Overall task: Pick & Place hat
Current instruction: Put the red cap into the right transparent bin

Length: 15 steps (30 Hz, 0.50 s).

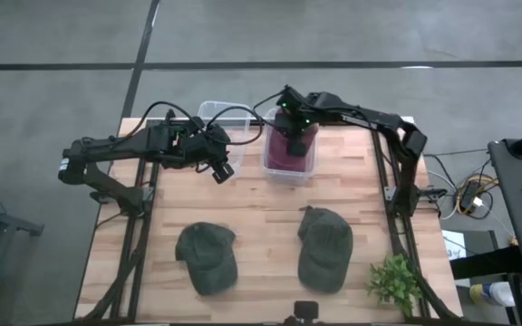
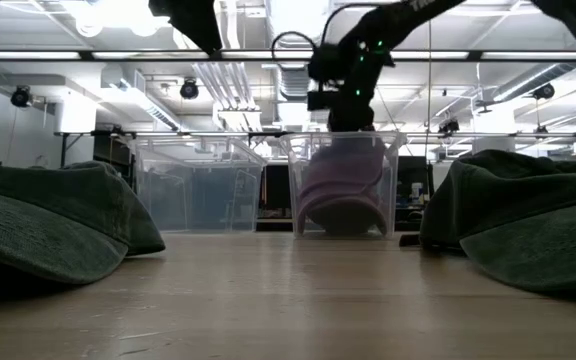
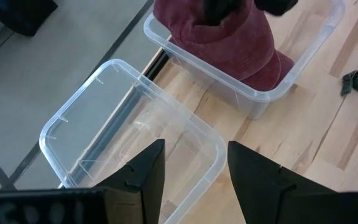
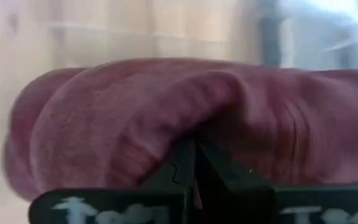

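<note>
A maroon hat point(image 1: 288, 156) lies bunched in the right clear bin point(image 1: 290, 175) at the table's far edge. My right gripper point(image 4: 194, 152) reaches down into that bin, shut, its tips sunk in the hat's cloth point(image 4: 135, 112). My left gripper point(image 3: 194, 146) hangs open over the near rim of the empty left bin point(image 3: 104, 124), holding nothing. Two green hats point(image 1: 207, 256) point(image 1: 323, 249) rest flat on the table's near half. My right gripper meets the top of the maroon hat point(image 4: 229, 124) from above, slanting down, with its fingertips point(image 4: 179, 165) closed together. The cloth creases and bulges around the tips. Whether a fold is caught between them I cannot tell. The hat sits inside the bin.
The two clear bins stand side by side at the far edge, and the left one point(image 1: 208, 110) juts past it. A small green plant point(image 1: 395, 281) stands at the near right corner. Bare wood lies between the bins and the green hats.
</note>
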### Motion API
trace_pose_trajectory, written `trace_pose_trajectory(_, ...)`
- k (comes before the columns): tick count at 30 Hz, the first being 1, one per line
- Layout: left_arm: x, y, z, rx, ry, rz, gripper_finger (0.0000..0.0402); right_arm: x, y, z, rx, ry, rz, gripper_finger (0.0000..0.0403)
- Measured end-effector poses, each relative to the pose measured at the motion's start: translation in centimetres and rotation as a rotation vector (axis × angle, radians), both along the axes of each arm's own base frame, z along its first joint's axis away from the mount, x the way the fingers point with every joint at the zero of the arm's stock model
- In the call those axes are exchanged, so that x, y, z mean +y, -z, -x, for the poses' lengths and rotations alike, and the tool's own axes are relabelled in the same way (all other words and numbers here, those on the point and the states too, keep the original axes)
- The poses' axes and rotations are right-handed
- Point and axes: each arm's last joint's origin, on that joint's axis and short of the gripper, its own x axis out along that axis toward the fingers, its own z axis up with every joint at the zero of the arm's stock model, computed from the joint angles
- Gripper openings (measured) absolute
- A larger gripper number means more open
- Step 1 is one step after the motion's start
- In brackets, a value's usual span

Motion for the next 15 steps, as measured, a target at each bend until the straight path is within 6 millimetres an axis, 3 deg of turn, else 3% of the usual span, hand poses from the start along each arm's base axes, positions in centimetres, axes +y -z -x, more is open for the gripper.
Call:
trace_pose_trajectory(7, 0.0, 0.0, 0.0, -0.004, -0.002, 0.002, 0.0167, -0.6, 2.9, -0.4, 0.056, -0.037, -0.128, 0.0008)
trace_pose_trajectory(15, 0.0, 0.0, -0.2, -0.018, -0.004, 0.002, 0.0167, -0.6, 3.4, -0.4, 0.045, -0.078, -0.206, 0.0008)
